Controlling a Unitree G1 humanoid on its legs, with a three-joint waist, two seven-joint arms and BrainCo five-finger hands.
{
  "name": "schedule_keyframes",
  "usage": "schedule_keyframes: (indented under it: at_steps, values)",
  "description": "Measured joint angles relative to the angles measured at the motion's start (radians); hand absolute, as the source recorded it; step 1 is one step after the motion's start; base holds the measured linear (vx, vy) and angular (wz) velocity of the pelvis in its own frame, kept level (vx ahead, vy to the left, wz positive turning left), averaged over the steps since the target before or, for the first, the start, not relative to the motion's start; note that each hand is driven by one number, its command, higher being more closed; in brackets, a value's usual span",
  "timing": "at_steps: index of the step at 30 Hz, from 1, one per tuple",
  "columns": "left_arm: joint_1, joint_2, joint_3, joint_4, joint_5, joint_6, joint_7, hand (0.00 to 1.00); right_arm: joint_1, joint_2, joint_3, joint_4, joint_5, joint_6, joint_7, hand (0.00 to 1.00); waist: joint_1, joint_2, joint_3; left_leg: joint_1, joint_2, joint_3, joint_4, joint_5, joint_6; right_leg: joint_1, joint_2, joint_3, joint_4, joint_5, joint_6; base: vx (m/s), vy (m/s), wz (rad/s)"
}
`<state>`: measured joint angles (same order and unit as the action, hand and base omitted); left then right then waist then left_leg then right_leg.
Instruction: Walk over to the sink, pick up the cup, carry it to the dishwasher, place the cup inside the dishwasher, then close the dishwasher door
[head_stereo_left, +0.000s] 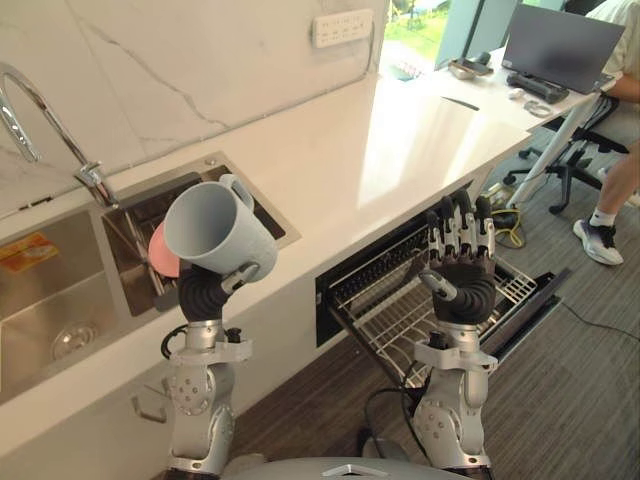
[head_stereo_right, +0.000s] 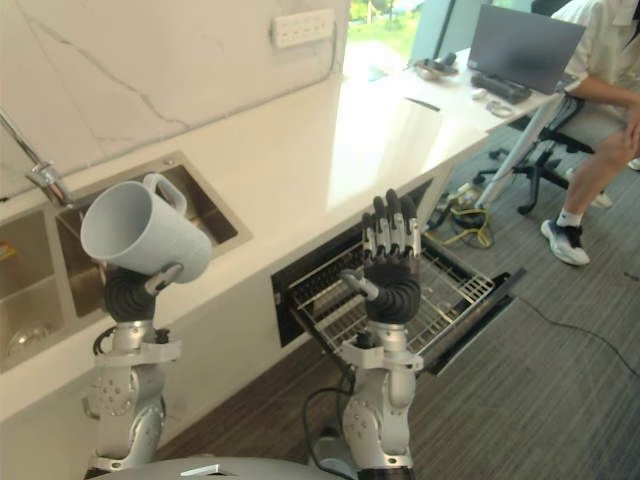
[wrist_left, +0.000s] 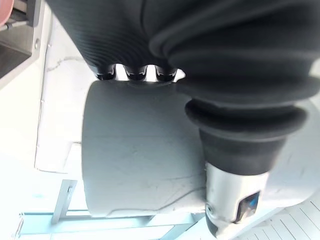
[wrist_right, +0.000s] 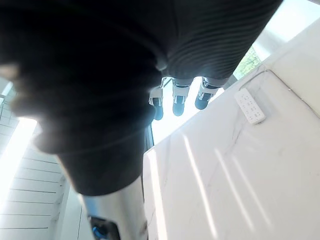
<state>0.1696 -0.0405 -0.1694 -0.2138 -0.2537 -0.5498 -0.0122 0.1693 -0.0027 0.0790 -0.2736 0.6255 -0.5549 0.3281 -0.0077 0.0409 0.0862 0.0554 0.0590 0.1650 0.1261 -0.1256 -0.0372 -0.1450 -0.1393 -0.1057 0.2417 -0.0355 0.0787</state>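
A pale grey cup (head_stereo_left: 215, 228) with a handle on its upper side is held up, tilted with its mouth facing back toward me, above the counter edge beside the sink (head_stereo_left: 60, 300). My left hand (head_stereo_left: 205, 290) is shut on it from below; in the left wrist view the fingers (wrist_left: 132, 74) and thumb (wrist_left: 235, 200) wrap the cup (wrist_left: 135, 150). My right hand (head_stereo_left: 463, 275) is raised, open with straight fingers, empty, above the dishwasher's pulled-out wire rack (head_stereo_left: 390, 310). The dishwasher door (head_stereo_left: 535, 300) hangs open under the white countertop (head_stereo_left: 400, 140).
A pink plate (head_stereo_left: 162, 252) stands in the sink's drain compartment, a faucet (head_stereo_left: 40, 120) behind it. A seated person (head_stereo_left: 610, 190) and an office chair (head_stereo_left: 565, 150) are at the far right by a laptop (head_stereo_left: 560, 45). A wall socket (head_stereo_left: 342, 27) sits above the counter.
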Motion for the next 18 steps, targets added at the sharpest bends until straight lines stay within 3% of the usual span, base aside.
schedule_keyframes:
  at_steps: [6,12,18]
  values:
    - [-0.032,-0.020,-0.020,0.000,-0.018,0.021,0.019,1.00,-0.003,0.004,0.041,-0.032,0.085,0.104,0.114,0.00,0.000,0.002,-0.001,0.018,0.004,0.024,-0.010,0.014,-0.002,0.036,0.008,0.010,-0.095,0.034,0.012,0.06,0.028,-0.11]
    - [-0.074,-0.019,-0.055,0.001,0.086,0.031,0.122,1.00,-0.004,0.003,0.043,-0.071,0.119,0.177,0.201,0.00,-0.001,-0.001,-0.007,0.025,0.015,0.033,-0.011,0.014,-0.002,0.103,0.023,-0.011,-0.246,0.097,0.000,-0.01,0.009,-0.09]
    - [-0.081,-0.019,-0.073,0.083,0.320,0.121,0.339,1.00,-0.003,0.002,0.075,-0.106,0.132,0.193,0.229,0.00,0.005,-0.016,-0.048,0.036,0.027,0.057,-0.025,0.009,-0.010,0.131,0.037,-0.045,-0.325,0.150,-0.010,-0.03,-0.020,-0.13]
